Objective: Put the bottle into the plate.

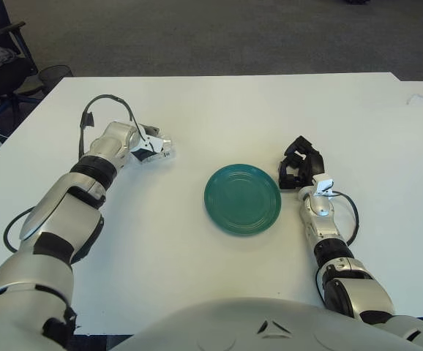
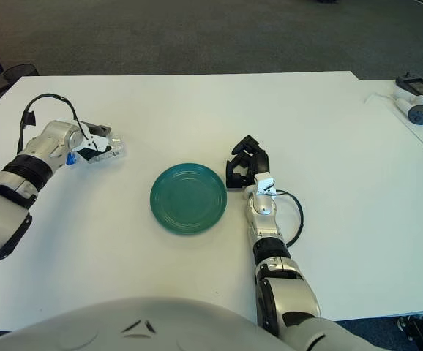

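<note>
The left hand (image 1: pixel 147 146) is open around the clear bottle (image 1: pixel 160 150) low over the worktop (image 1: pixel 219 278), well left of the green plate (image 1: pixel 242 198), where the slick plastic might slip out in transit.

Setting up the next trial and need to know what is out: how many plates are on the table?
1. The green plate lies near the table's middle, between the left hand, which is still open at the bottle, and the idle right hand at its right edge. None seem hidden.
</note>
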### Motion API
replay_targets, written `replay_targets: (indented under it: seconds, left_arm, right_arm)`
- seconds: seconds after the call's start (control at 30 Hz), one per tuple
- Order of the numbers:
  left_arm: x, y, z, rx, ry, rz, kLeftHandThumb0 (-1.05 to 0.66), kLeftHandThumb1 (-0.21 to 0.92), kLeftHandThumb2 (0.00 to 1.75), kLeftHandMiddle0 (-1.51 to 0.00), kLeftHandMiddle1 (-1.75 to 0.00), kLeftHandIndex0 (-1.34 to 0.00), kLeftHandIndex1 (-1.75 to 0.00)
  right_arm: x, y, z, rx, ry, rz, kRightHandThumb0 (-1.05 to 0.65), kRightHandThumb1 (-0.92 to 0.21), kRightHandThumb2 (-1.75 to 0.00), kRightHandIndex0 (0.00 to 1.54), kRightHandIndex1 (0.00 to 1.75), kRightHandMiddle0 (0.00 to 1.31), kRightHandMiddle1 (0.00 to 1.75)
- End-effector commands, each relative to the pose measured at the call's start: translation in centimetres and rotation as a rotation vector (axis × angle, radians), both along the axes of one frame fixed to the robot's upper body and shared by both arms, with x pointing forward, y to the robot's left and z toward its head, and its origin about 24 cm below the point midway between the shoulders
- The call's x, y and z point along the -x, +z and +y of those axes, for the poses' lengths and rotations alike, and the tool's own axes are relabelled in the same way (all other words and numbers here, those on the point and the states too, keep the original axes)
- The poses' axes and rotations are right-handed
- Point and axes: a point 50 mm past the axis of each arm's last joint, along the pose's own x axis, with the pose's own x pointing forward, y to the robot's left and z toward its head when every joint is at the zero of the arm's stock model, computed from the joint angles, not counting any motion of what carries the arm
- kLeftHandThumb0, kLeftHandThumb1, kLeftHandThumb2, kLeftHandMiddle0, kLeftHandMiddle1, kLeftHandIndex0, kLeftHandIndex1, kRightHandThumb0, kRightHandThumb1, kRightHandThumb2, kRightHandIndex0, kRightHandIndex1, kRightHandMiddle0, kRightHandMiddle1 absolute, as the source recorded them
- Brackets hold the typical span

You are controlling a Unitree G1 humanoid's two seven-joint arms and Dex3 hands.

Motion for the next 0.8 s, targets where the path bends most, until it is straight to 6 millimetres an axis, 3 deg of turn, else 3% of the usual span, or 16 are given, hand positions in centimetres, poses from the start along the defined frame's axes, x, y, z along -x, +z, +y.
replay_targets:
  seconds: [0.0, 0.37, 0.77]
  left_arm:
    - [0.6, -1.5, -0.3, -0.058, -0.045, 0.054, -1.05, 0.92, 1.01, -0.07, -0.16, 0.00, 0.00]
    - [1.3, -2.9, 0.7, -0.079, -0.068, 0.076, -1.05, 0.92, 1.11, -0.01, -0.09, 0.00, 0.00]
    - [1.4, -2.2, 0.7, -0.087, -0.071, 0.107, -1.05, 0.92, 1.02, -0.02, -0.07, -0.02, -0.01]
  right_arm:
    - [6.3, -7.4, 0.1, -0.036, -0.033, 0.382, 0.00, 0.03, -1.64, 0.95, 1.52, 0.65, 1.75]
    - [6.5, -7.4, 0.0, -0.035, -0.038, 0.381, 0.00, 0.03, -1.64, 0.95, 1.53, 0.65, 1.75]
    - [6.7, -7.4, 0.0, -0.031, -0.040, 0.380, 0.00, 0.04, -1.65, 0.96, 1.52, 0.65, 1.75]
